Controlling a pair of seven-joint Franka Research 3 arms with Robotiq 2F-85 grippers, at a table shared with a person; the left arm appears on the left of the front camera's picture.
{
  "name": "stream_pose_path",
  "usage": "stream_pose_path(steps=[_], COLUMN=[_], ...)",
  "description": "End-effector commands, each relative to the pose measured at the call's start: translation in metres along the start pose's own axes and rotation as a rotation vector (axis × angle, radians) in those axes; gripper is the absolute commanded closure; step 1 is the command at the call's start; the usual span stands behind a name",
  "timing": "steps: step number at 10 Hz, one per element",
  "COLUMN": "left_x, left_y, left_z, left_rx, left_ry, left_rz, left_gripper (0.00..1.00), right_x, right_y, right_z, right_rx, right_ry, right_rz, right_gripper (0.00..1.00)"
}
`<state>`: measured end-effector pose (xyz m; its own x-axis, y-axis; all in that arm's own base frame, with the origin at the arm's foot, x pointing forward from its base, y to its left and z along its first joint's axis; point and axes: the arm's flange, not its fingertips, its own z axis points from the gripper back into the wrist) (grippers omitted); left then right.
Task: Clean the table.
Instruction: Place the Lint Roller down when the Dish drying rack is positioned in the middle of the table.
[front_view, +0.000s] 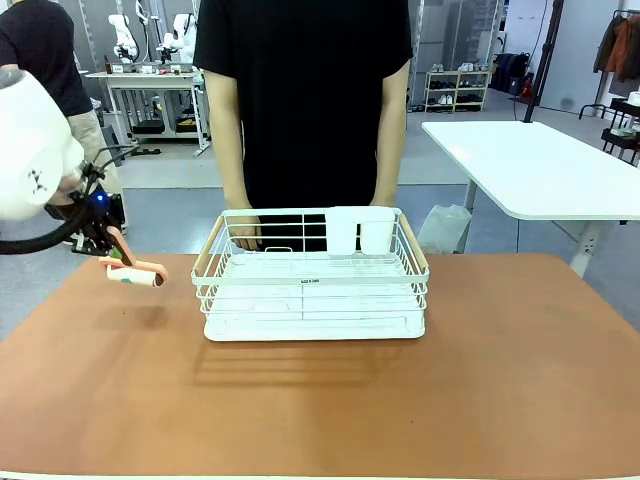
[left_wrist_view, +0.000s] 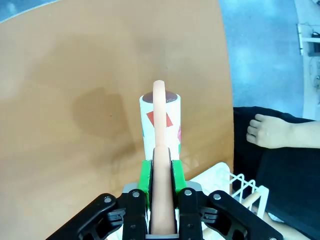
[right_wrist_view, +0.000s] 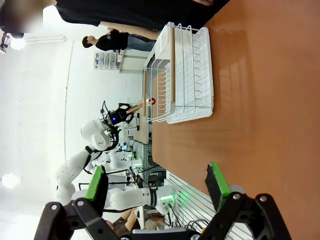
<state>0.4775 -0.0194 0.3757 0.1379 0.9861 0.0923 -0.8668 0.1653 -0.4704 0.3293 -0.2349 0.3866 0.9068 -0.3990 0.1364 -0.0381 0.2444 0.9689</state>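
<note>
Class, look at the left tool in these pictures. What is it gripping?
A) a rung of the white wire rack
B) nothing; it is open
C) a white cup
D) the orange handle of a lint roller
D: the left tool has its green pads shut on the orange handle of the lint roller, held above the table.

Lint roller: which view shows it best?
Left wrist view: the lint roller stands close and centred, its orange handle clamped between the left gripper's green pads, its patterned roll above the table. Front view shows it small and side-on. Right wrist view gives only a distant speck past the rack.
</note>
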Motion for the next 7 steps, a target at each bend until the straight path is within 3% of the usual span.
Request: stream_pose_path(steps=[1, 3, 7], left_x=[-0.006, -0.012, -0.017], left_y=[0.012, 0.021, 0.035], left_z=[-0.019, -0.028, -0.042], left_rx=[-0.076, -0.155, -0.102], left_ry=[-0.042, -0.051, 0.0], left_rz=[0.058, 0.121, 0.128], left_gripper=[0.79, 0.79, 0.79], right_x=[0.0, 0.0, 0.0], right_y=[0.002, 0.002, 0.002], right_z=[0.001, 0.001, 0.001], right_rx=[0.006, 0.006, 0.006], right_ry=[0.001, 0.001, 0.001], right_rz=[0.01, 0.01, 0.01], right_gripper=[0.0, 0.0, 0.0])
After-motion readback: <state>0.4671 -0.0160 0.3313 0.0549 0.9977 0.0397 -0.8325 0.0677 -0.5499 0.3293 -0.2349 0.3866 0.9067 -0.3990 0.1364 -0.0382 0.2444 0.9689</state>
